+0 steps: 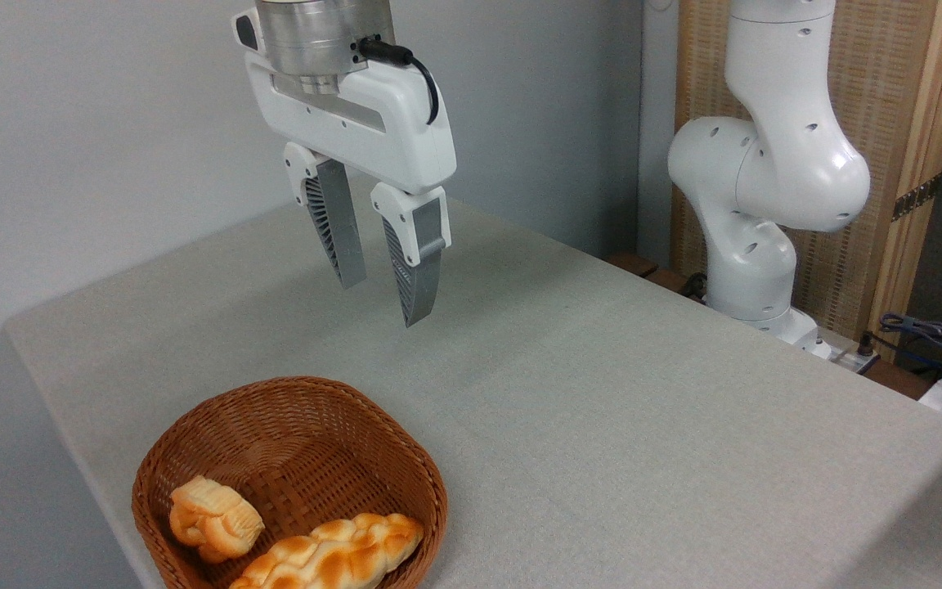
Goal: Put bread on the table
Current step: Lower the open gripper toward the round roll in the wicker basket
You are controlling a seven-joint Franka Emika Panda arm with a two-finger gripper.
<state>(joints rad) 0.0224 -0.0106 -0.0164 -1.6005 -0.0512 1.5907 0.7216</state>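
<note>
The bread [213,517], a small knotted golden bun, lies inside the brown wicker basket [291,409] at its left side. My gripper [385,301] hangs high above the table [602,393], up and to the right of the basket, well clear of the bun. Its two grey ribbed fingers [419,278] point down with a gap between them and nothing held.
A longer braided golden loaf [332,560] lies in the basket next to the bun. The arm's white base [757,245] stands at the table's far right edge. A wooden panel and cables sit behind it. The table's left edge runs close to the basket.
</note>
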